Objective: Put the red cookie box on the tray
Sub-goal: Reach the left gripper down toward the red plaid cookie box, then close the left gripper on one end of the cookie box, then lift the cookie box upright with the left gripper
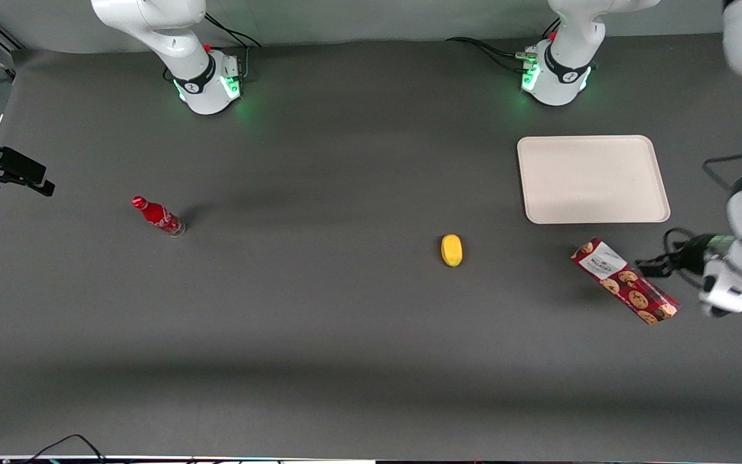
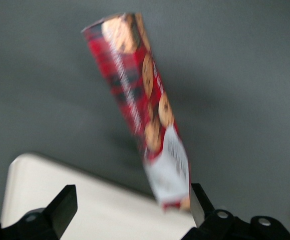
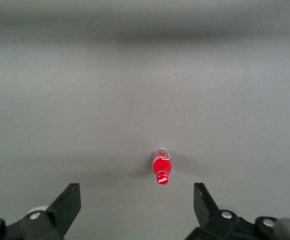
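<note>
The red cookie box (image 1: 625, 281) lies flat on the table (image 1: 319, 309), set diagonally, nearer to the front camera than the tray (image 1: 593, 178) and apart from it; it has not yet been lifted. Its white label end points toward the tray, so the transfer should be short. The gripper (image 2: 129, 202) hangs above the table at the working arm's end, just beside the box, with its fingers (image 2: 64, 202) spread wide and nothing held. In the left wrist view the label end of the box sits close to one finger rather than centred in the gap, so the approach appears incomplete and the gripper probably needs to shift sideways before closing across the narrow width. The tray surface carries nothing. Count: 1 red cookie box, 1 tray, 1 small red bottle (image 1: 158, 216) standing toward the parked arm's end, and 1 yellow object (image 1: 451, 250) lying near mid-table.
</note>
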